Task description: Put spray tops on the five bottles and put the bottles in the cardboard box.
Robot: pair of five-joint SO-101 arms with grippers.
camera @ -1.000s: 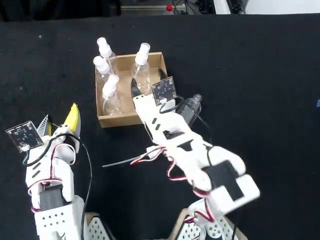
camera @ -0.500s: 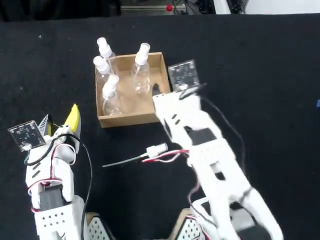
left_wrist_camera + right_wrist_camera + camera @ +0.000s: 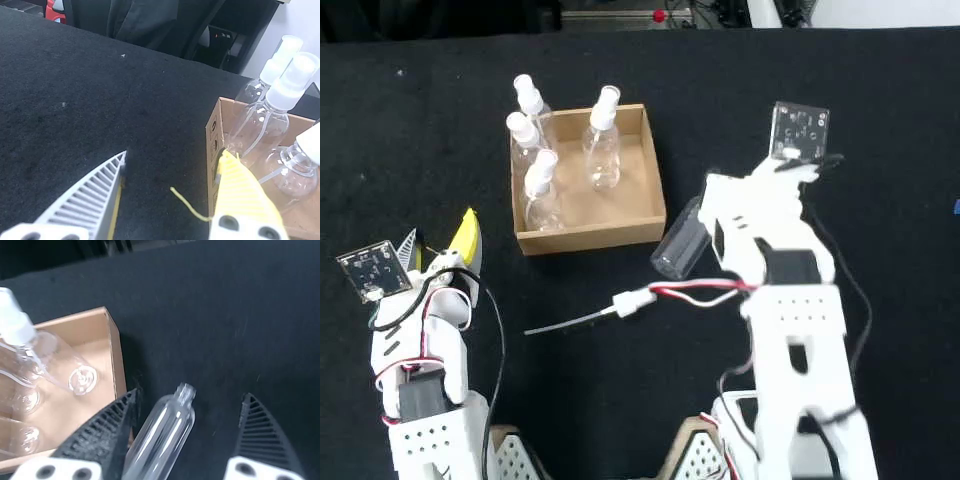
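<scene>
Swinging clear of the cardboard box (image 3: 590,238) since a second ago, the right arm now sits off the box's right side, and its right gripper (image 3: 190,395) is spread wide over the uncapped bottle (image 3: 160,435), which lies on the worktop (image 3: 820,80) just beside the box's near right corner. Four capped bottles (image 3: 603,150) stand inside the box, and a loose spray top (image 3: 632,301) lies in front of it. The left gripper (image 3: 174,156) rests released and empty off the box's left side.
</scene>
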